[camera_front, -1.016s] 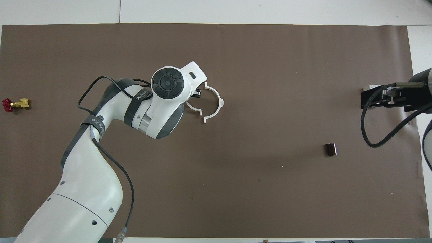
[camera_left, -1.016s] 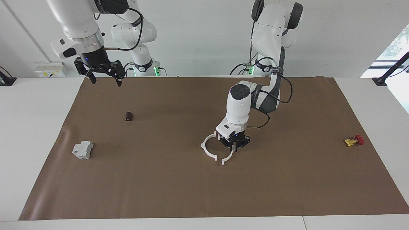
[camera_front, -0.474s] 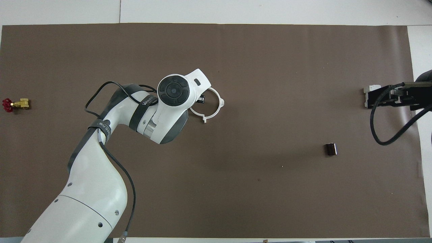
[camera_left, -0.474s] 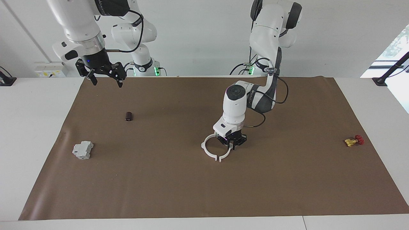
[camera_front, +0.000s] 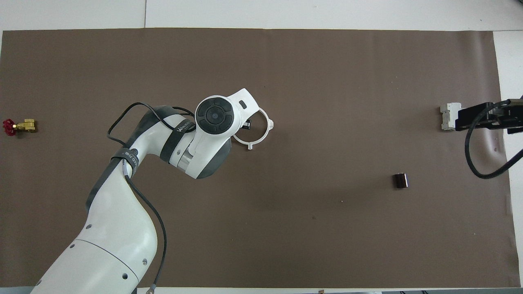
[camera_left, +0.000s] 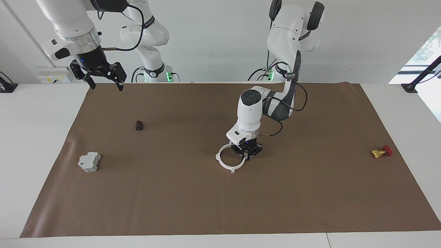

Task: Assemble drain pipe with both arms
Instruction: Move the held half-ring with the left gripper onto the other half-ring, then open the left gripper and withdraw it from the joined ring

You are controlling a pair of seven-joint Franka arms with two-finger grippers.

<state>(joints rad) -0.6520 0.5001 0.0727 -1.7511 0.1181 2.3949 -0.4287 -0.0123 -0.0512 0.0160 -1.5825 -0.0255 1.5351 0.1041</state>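
While half-rings (camera_left: 230,160) form a closed ring | left gripper (camera_left: 246,154) grips its rim | right gripper (camera_left: 102,77) open, empty, waiting | release left.

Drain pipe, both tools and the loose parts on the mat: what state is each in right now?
drain pipe: two halves closed into one ring, flat on the mat
left tool: down at the ring's rim, shut on it
right tool: raised over the mat's edge, open, empty
grey block: lying untouched
dark cylinder: lying alone
brass valve: lying alone
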